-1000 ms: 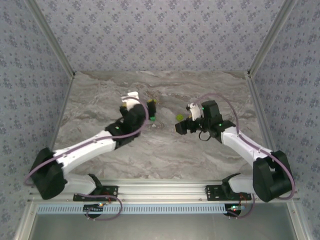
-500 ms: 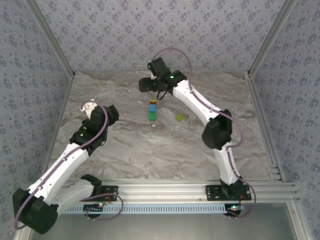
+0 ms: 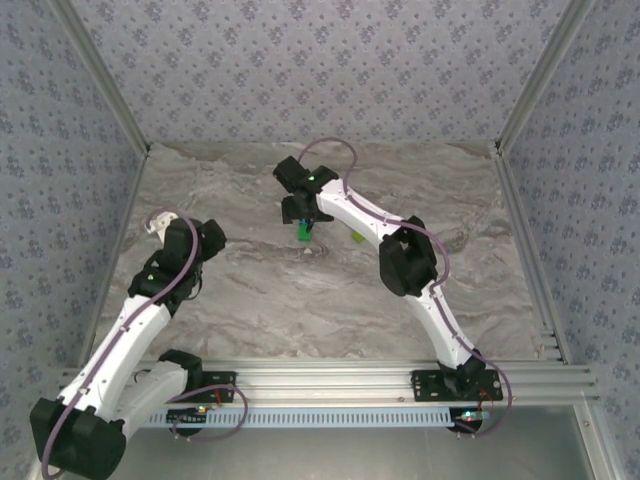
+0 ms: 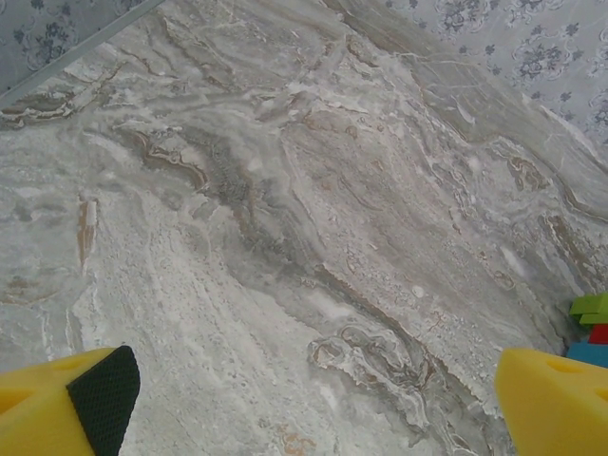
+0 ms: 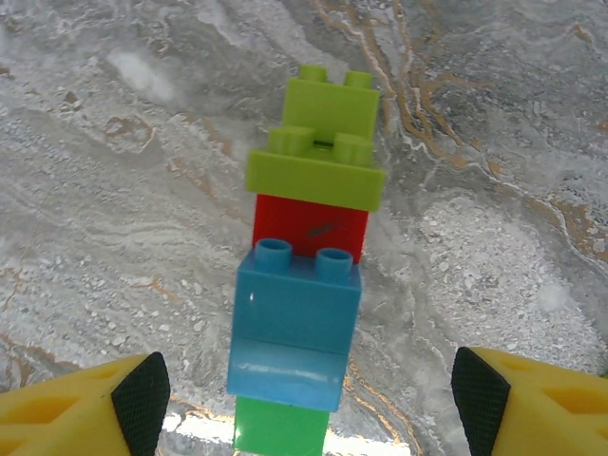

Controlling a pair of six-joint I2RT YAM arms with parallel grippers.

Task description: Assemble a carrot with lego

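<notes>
The right pincer (image 5: 309, 399) hangs low over the carrot (image 5: 304, 294), its yellow fingers (image 5: 95, 408) spread wide to either side of the brick stack and touching nothing. The carrot lies flat on the marble-patterned table (image 3: 250, 300), about midway between the left and right edges and a little toward the far edge. From the right wrist it reads as a lime forked end, then red, two blue bricks and a green tip nearest the camera. From above, the right arm stretches across the table, putting its pincer (image 3: 302, 212) right over the carrot (image 3: 303, 232).

The left pincer (image 4: 313, 399) is also spread wide and holds nothing. It sits nearer the table's left edge (image 3: 158, 222), well apart from the work, with the carrot's lime, red and blue bricks (image 4: 594, 328) just at the side of its wrist view.

The step in hand looks like a grasp on the built figure. To do it well, the pincer should come straight down with the blue middle centred between the fingers. The pads should close evenly on the flat sides, so the stack neither swivels on the table nor splits at a joint.
</notes>
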